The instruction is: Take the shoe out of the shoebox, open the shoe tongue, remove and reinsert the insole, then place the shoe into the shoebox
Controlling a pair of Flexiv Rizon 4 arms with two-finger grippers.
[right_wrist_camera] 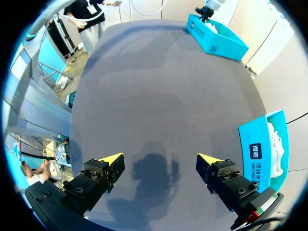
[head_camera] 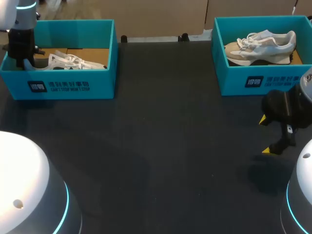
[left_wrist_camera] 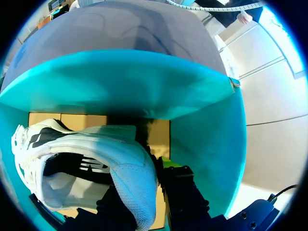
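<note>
A white shoe [head_camera: 73, 62] lies in the teal shoebox [head_camera: 73, 73] at the table's far left. My left gripper [head_camera: 23, 61] reaches down into that box's left end. In the left wrist view the gripper [left_wrist_camera: 147, 192] is shut on the heel collar of the shoe [left_wrist_camera: 96, 154], one black finger inside the shoe and one outside, close to the box wall [left_wrist_camera: 120, 86]. My right gripper [head_camera: 266, 135] hangs open over the dark table at the right, nothing between its yellow tips; the right wrist view shows the gripper [right_wrist_camera: 160, 160] wide open over bare tabletop.
A second teal box [head_camera: 243, 83] at the far right holds a beige and white shoe [head_camera: 261, 46]; the box [right_wrist_camera: 262, 149] lies just beside my right gripper. The left shoebox [right_wrist_camera: 216, 33] shows far across the table. Wide dark tabletop lies between the boxes.
</note>
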